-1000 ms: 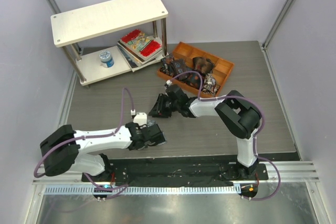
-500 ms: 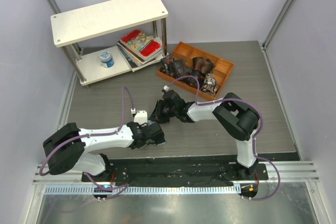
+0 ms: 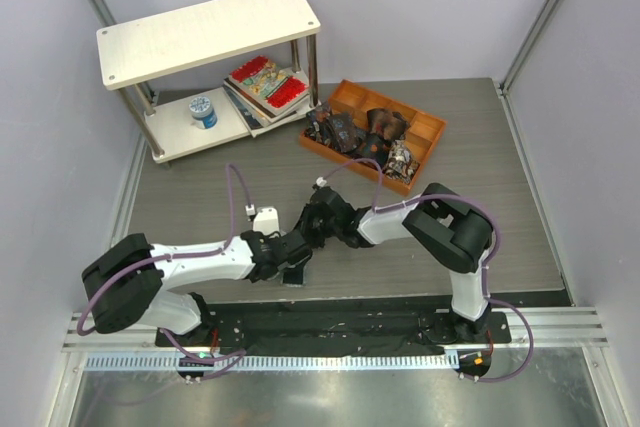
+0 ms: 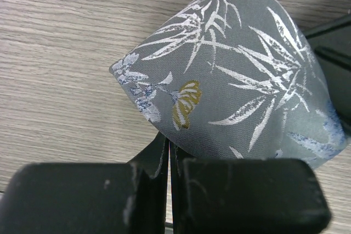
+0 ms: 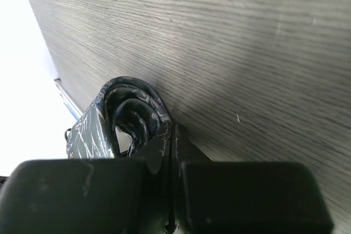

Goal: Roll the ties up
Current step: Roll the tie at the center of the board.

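A grey tie (image 4: 236, 75) with silver leaf and small gold flower print lies on the wooden table, partly rolled. In the right wrist view its roll (image 5: 129, 116) shows end-on, several layers deep. My right gripper (image 5: 174, 135) is shut on the roll's outer layer. My left gripper (image 4: 169, 149) is shut, its tips under the tie's edge; a thin slit of light shows between its fingers. In the top view both grippers, left (image 3: 288, 250) and right (image 3: 312, 225), meet at the dark tie (image 3: 301, 239) near the table's middle front. Several small dark rolled ties (image 3: 385, 125) sit in the orange tray (image 3: 432, 127).
The orange tray stands at the back right of centre. A white two-level shelf (image 3: 200, 32) stands at the back left, with red-patterned books (image 3: 265, 82) and a blue-and-white can (image 3: 203, 110) on its lower level. A black mat (image 3: 330, 327) runs along the near edge.
My right gripper has moved toward the near edge, down to my left gripper. My left gripper has shifted slightly sideways to meet it.
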### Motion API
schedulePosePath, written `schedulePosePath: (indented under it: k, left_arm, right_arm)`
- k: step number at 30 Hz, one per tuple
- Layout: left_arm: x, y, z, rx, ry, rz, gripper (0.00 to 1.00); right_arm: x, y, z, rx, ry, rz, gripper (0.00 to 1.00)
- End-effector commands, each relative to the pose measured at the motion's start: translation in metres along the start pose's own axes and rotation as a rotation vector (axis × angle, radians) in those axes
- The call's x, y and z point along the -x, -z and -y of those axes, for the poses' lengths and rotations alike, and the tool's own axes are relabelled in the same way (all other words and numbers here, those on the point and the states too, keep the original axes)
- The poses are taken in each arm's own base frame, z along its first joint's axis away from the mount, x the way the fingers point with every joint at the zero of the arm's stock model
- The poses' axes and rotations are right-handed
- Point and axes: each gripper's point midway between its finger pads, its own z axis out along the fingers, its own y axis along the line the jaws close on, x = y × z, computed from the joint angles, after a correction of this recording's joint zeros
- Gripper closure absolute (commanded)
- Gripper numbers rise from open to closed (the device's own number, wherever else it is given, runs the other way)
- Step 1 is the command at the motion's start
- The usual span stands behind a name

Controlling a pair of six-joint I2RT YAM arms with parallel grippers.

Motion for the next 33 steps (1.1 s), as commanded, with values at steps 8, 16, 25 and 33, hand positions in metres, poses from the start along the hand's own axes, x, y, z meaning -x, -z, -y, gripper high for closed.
schedulePosePath:
  k: [8,16,25,33]
  left_arm:
    - [-0.015,-0.008,0.002,-0.006,0.079,-0.05,1.0]
    - [-0.03,0.0,-0.021,-0.013,0.056,-0.097,0.88]
    - [-0.022,0.017,-0.034,-0.014,0.064,-0.091,0.9]
    - [-0.026,0.009,-0.029,-0.032,0.07,-0.086,0.95]
  right_arm:
    - [-0.01,0.012,-0.031,0.107,-0.016,-0.01,0.71]
    - [0.011,0.028,-0.007,-0.054,0.037,0.076,0.65]
    - [0.024,0.039,0.0,-0.117,0.07,0.141,0.8]
    - [0.025,0.04,-0.012,-0.084,0.099,0.135,0.95]
